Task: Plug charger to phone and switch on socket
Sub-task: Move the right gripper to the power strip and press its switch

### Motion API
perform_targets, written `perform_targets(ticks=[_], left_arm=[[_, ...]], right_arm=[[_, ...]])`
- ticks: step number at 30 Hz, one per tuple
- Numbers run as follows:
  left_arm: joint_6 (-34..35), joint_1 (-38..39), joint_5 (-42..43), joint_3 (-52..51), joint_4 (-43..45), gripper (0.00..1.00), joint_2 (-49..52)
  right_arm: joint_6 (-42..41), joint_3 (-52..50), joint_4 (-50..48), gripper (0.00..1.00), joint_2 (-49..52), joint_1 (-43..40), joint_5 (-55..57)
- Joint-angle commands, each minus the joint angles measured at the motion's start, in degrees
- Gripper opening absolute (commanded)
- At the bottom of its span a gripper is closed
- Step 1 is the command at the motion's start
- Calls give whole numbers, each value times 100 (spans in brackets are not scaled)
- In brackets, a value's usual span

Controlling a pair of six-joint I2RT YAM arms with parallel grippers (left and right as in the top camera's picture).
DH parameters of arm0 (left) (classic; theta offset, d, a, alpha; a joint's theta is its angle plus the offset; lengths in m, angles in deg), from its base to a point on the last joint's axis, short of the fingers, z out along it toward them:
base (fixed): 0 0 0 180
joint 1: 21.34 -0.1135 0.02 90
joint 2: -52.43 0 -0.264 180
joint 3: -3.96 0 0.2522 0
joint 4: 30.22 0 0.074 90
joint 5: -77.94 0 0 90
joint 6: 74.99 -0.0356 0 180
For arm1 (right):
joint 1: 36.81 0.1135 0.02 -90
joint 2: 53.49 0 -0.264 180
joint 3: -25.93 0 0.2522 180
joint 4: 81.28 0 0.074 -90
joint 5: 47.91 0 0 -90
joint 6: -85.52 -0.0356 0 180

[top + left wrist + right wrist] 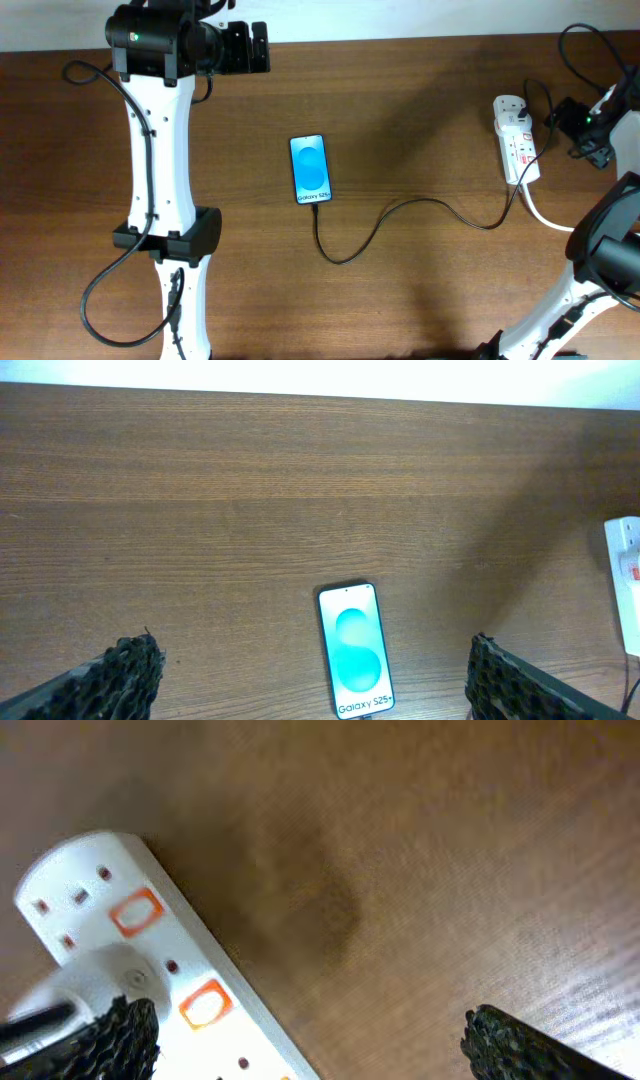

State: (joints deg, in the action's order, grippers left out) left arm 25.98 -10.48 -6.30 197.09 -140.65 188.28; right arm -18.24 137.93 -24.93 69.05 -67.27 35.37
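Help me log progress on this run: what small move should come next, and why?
Probably ease the right gripper toward the white oblong power strip and press an orange-red switch. The thin black charger cable already seems to reach the bottom edge of the blue-screened smartphone, and the gripper's open fingers are right by the strip.

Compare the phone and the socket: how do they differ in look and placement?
The phone is black-edged with a bright blue screen; the socket is white with red switches. In the overhead view the phone lies near the middle, the socket far to the right. The socket looks somewhat longer than the phone. Both lie flat, long sides roughly parallel, and the thin black charger runs between them.
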Motion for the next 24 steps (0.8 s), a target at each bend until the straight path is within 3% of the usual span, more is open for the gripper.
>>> perform_targets(ticks=[1, 12, 24], left_arm=[[-31, -9, 42, 11, -4, 99, -87], [-31, -9, 42, 9, -4, 100, -87], [-31, -9, 42, 9, -4, 100, -87]], right_arm=[[0, -122, 83, 100, 96, -26, 118], [614, -129, -160, 100, 459, 87, -387], [601, -170, -258, 100, 750, 87, -402]])
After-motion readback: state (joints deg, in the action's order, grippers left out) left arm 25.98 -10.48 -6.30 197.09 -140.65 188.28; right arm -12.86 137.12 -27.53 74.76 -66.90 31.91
